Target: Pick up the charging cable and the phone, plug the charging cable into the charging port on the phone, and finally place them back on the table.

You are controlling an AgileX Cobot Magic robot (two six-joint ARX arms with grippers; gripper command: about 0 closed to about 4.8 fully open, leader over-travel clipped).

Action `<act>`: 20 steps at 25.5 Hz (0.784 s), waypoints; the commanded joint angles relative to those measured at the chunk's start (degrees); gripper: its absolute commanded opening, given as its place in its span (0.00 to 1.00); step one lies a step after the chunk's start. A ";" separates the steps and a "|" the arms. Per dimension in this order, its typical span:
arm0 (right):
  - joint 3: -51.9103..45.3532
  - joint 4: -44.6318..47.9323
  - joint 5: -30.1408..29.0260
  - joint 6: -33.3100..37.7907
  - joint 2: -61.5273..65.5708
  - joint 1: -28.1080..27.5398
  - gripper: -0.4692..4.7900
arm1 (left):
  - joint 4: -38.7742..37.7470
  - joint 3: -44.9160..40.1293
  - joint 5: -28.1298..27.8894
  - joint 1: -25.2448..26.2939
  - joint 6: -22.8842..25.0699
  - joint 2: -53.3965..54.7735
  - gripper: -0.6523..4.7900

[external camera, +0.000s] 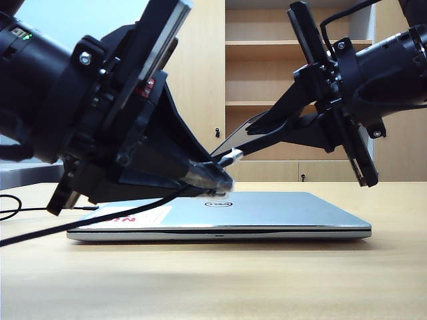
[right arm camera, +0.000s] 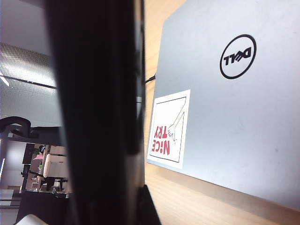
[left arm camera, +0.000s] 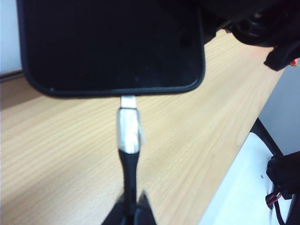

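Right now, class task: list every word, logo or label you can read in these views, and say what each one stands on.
"DELL" in a ring: lid of the silver laptop, also seen in the exterior view.
"NICE TRY", red letters: white sticker on that lid.
Red marks on the lid under the left end effector in the exterior view: too blurred to read.

Charging cable [left arm camera: 128, 140] plug at phone [left arm camera: 112, 44] edge

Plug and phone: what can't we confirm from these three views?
- Seating depth: in the left wrist view the charging cable plug meets the phone edge, but blur hides the charging port.
- Right gripper pads: right wrist view, the phone fills the frame.
- Left gripper: cut off by the frame edge.
- Exterior view: arms hide the junction over the laptop.
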 commanded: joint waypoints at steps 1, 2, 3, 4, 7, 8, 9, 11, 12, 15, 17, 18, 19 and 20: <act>0.33 2.34 -1.27 0.52 -0.33 0.09 0.08 | 1.29 0.13 -0.02 0.04 -0.17 -0.04 0.11; 0.33 2.34 -1.31 0.52 -0.33 0.09 0.08 | 1.33 0.13 -0.02 0.04 -0.17 -0.04 0.11; 0.33 2.34 -1.31 0.52 -0.33 0.13 0.08 | 1.51 0.13 -0.02 0.07 -0.17 -0.04 0.11; 0.33 2.32 -1.33 0.52 -0.33 0.13 0.08 | 1.97 0.13 -0.02 0.07 -0.17 -0.04 0.11; 0.33 2.34 -1.33 0.52 -0.33 0.13 0.08 | 3.23 0.13 -0.04 0.09 -0.15 -0.04 0.11; 0.33 2.34 -1.33 0.52 -0.33 0.15 0.08 | 3.43 0.13 -0.04 0.11 -0.15 -0.04 0.11; 0.33 2.34 -1.38 0.52 -0.33 0.15 0.08 | 3.41 0.13 -0.04 0.13 -0.15 -0.04 0.11; 0.33 2.34 -1.73 0.55 -0.33 0.15 0.08 | 3.39 0.13 -0.04 0.15 -0.15 -0.04 0.11; 0.33 2.32 -1.81 0.55 -0.33 0.15 0.08 | 3.39 0.13 -0.04 0.15 -0.15 -0.04 0.11; 0.33 2.32 -2.21 0.55 -0.33 0.59 0.08 | 3.41 0.13 -0.04 0.52 -0.04 -0.04 0.11; 0.33 2.32 -2.21 0.66 -0.33 1.14 0.08 | 3.43 0.13 -0.04 0.52 -0.04 -0.04 0.11; 0.33 2.27 -2.19 0.96 -0.33 1.31 0.08 | 3.39 0.13 -0.04 0.50 -0.04 -0.04 0.11; 0.33 2.29 -2.21 1.49 -0.33 1.49 0.08 | 3.39 0.13 -0.04 0.50 -0.04 0.00 0.11; 0.33 2.32 -2.21 1.97 -0.31 1.60 0.08 | 3.41 0.13 -0.04 0.50 -0.04 0.00 0.11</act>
